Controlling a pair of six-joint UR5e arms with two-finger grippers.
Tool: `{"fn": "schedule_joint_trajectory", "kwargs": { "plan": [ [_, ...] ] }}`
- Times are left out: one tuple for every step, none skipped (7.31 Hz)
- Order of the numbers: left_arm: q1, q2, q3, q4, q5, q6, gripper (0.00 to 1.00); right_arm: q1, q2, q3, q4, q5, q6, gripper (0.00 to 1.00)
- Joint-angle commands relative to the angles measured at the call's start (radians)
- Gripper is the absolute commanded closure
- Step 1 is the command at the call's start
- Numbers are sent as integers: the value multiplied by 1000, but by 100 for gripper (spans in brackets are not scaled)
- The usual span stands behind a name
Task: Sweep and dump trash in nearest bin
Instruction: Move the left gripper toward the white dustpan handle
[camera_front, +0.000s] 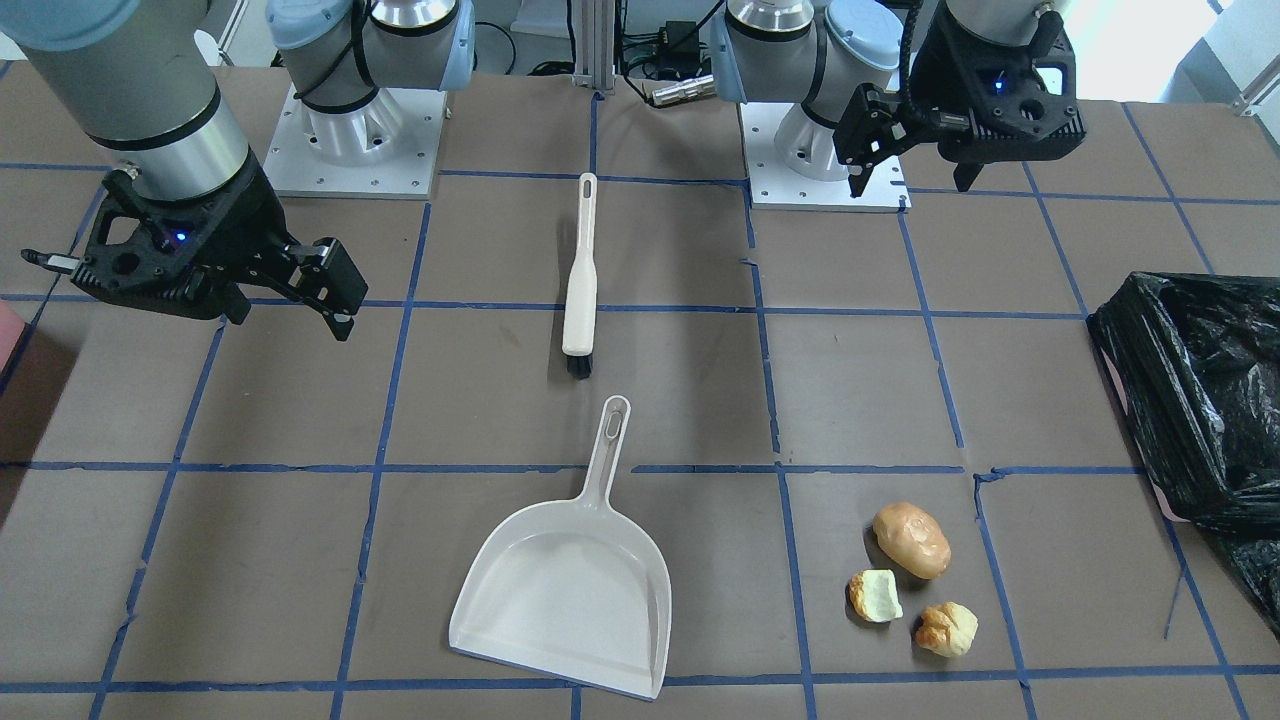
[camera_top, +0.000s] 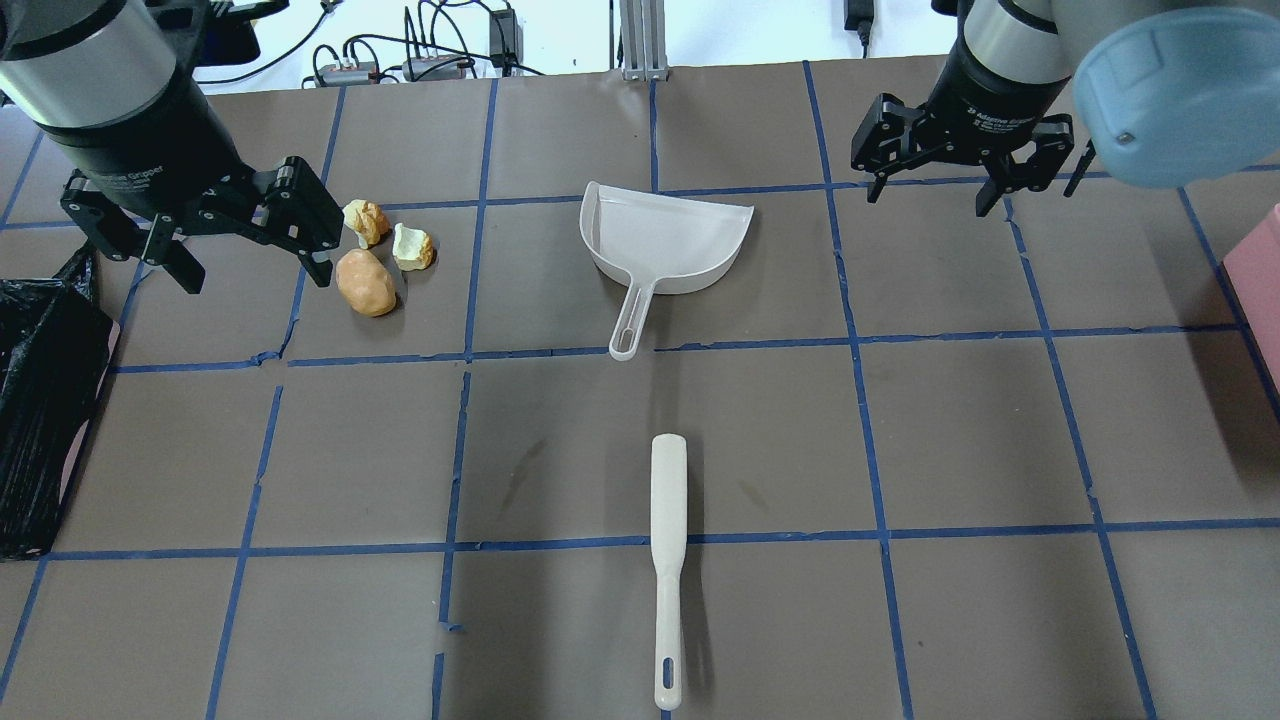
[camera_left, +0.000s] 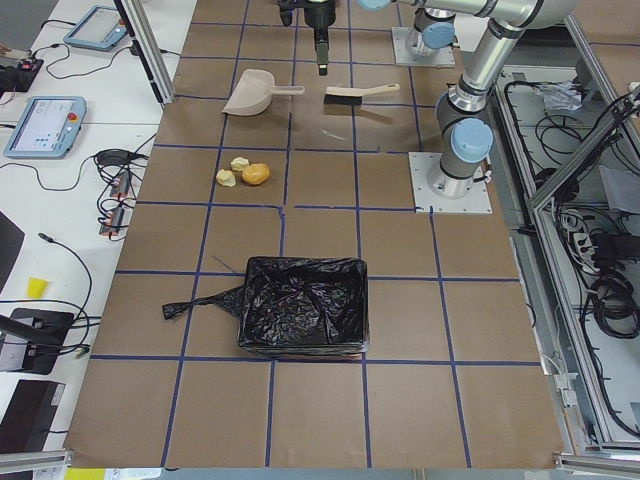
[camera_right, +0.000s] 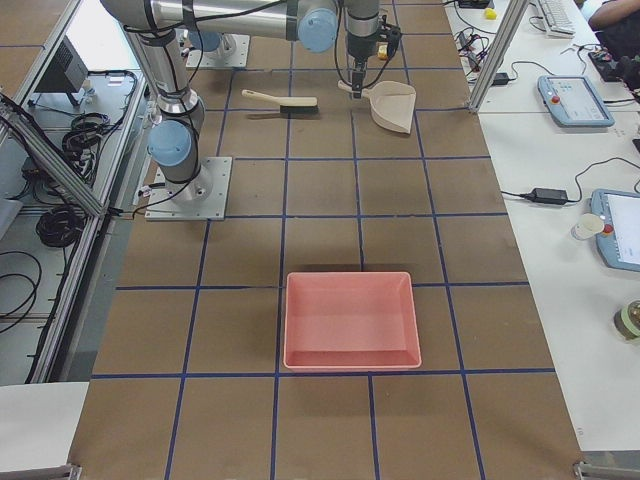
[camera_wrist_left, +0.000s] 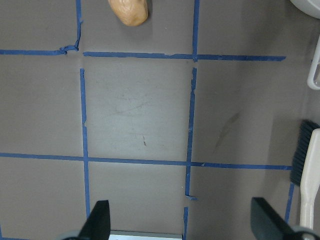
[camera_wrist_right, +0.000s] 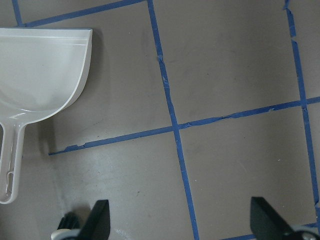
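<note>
step: opening, nothing swept yet | left tool (camera_top: 255, 270) and right tool (camera_top: 935, 198) both spread wide, empty, above the surface | trash (camera_top: 366, 284) ahead of left tool, bin (camera_top: 40, 420) to its outer side | next: probably grasp brush (camera_top: 668, 510) and dustpan (camera_top: 665, 235), lying between the tools

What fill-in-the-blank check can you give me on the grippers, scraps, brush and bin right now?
1. The left gripper and right gripper are both ____, holding nothing.
2. ____ food scraps lie between the dustpan and the black-lined bin.
3. The brush points its bristle end toward the dustpan's ____.
4. That bin stands on the robot's ____ side.
Missing words: open; three; handle; left.
</note>
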Motion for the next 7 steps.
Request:
{"fn": "schedule_joint_trajectory", "kwargs": {
  "plan": [
    [0, 0, 0, 0, 0, 0, 0, -4, 2, 10, 1, -2, 0, 0],
    [0, 0, 0, 0, 0, 0, 0, -4, -1, 12, 1, -2, 0, 0],
    [0, 0, 0, 0, 0, 1, 0, -4, 1, 13, 1, -2, 0, 0],
    [-2, -3, -3, -3, 2, -2, 0, -4, -1, 12, 1, -2, 0, 0],
    [-5, -11, -33, 1, -3, -2, 0, -4, 1, 12, 1, -2, 0, 0],
    [-17, -12, -64, 47, -8, 0, 0, -4, -1, 13, 1, -2, 0, 0],
    [-34, -23, -75, 85, -9, -2, 0, -4, 1, 13, 1, -2, 0, 0]
  ]
}}
